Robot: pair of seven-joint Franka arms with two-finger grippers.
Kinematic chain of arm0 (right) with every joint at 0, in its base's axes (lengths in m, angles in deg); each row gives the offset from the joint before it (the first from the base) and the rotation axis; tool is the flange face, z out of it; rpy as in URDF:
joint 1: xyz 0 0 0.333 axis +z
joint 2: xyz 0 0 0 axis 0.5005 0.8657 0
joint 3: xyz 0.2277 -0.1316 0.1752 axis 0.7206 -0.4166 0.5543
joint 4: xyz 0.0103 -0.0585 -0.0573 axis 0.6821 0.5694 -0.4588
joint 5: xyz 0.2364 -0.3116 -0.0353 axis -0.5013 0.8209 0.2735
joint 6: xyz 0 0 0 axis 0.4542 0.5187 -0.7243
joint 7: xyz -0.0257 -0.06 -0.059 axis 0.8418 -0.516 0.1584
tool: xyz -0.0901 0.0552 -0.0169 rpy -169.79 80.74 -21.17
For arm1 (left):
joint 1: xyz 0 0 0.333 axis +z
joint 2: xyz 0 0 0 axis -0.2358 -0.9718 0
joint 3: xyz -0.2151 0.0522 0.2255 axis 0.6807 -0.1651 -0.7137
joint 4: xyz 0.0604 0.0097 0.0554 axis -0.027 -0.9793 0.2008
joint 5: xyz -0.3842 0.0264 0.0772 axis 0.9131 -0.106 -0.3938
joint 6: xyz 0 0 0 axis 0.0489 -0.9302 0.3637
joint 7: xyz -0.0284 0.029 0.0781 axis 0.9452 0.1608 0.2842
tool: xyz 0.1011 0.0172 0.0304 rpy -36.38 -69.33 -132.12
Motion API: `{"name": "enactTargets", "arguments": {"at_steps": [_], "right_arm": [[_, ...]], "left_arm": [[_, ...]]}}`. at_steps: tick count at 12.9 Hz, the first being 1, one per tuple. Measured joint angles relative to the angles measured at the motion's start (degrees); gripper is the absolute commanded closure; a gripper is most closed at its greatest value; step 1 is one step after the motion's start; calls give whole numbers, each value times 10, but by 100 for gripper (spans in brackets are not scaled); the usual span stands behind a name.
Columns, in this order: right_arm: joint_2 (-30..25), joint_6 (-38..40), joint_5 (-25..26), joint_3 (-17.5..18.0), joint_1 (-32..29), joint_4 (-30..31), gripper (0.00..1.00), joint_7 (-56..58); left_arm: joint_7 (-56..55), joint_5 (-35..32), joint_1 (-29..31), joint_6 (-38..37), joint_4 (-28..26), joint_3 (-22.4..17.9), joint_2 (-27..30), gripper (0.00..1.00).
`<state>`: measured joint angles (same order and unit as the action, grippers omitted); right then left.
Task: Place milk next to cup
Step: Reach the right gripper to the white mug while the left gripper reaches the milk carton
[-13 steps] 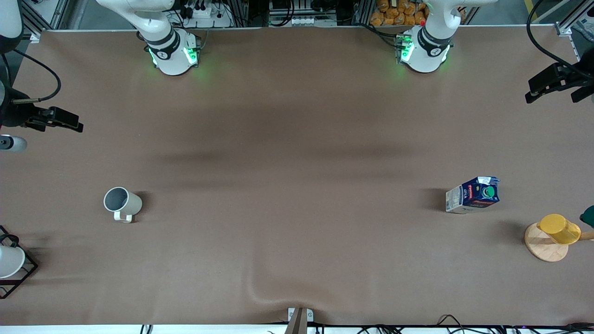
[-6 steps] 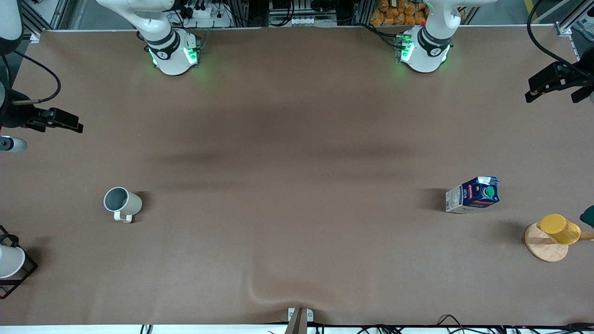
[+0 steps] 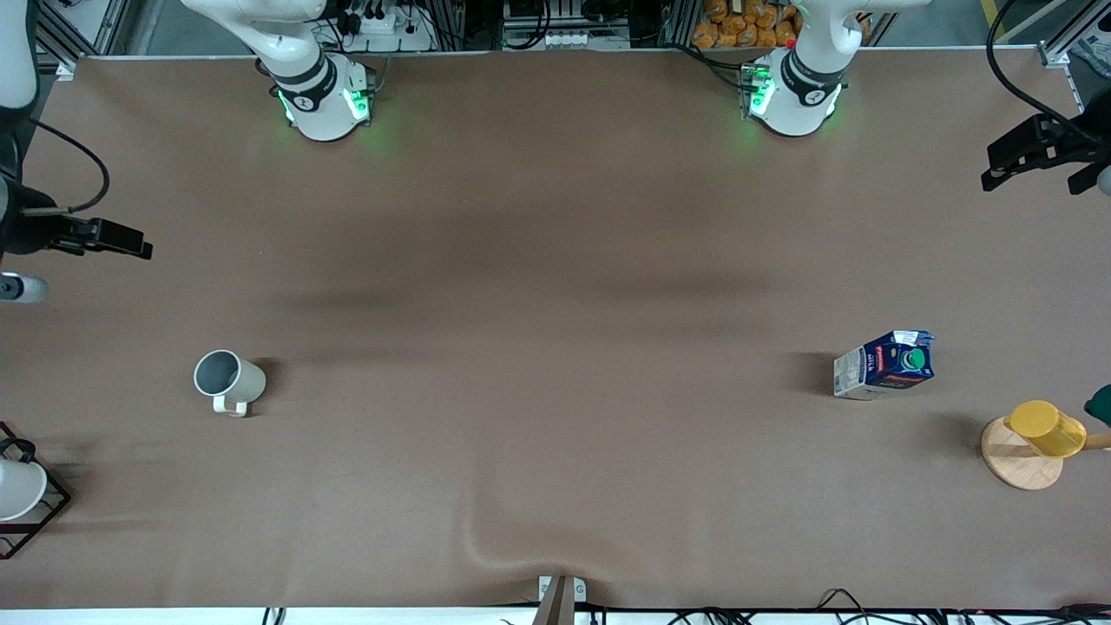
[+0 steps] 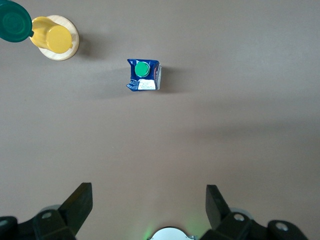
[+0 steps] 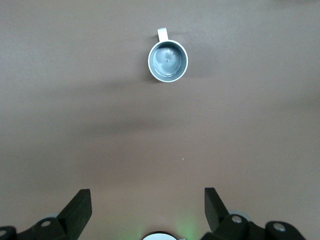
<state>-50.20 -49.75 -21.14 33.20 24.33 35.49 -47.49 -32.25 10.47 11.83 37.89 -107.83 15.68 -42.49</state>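
The milk stands upright on the brown table toward the left arm's end, with nothing touching it; its green cap faces straight up in the left wrist view. The cup stands well apart from it, toward the right arm's end of the table, about as near to the front camera as the milk, its small handle turned toward that camera. The left gripper hangs high over bare table near its arm's end, fingers spread wide and holding nothing, touching nothing. The right gripper hangs likewise over bare table near its own arm's end, fingers also spread wide and empty. The left arm waits, drawn up high, while the right arm moves slightly down. The front view shows both bases and the whole table, but only dark parts of the wrists at its side edges, so the fingers' spread is read from the wrist views alone. The left wrist view shows the milk from above together with a yellow cup on a round wooden disc and a green lid, all near the left arm's end; the right wrist view shows the whole cup from above, with its grey inside. A white cup in a black wire rack sits at the edge of the front view, nearer to the camera than the cup.
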Motion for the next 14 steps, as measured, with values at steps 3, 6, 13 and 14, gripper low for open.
{"name": "enactTargets", "arguments": {"at_steps": [3, 6, 13, 14], "right_arm": [[32, -44, 0, 0, 0, 0, 0, 0], [57, -50, 0, 0, 0, 1, 0, 0], [181, -65, 0, -3, -73, -11, 0, 7], [199, -81, 0, -3, -78, -17, 0, 7]], "left_arm": [[0, 8, 5, 1, 0, -2, -1, 0], [0, 8, 8, 1, 0, -5, -5, 0], [0, 8, 39, 82, -15, -8, -80, 0], [0, 8, 42, 95, -17, -8, -88, 0]]}}
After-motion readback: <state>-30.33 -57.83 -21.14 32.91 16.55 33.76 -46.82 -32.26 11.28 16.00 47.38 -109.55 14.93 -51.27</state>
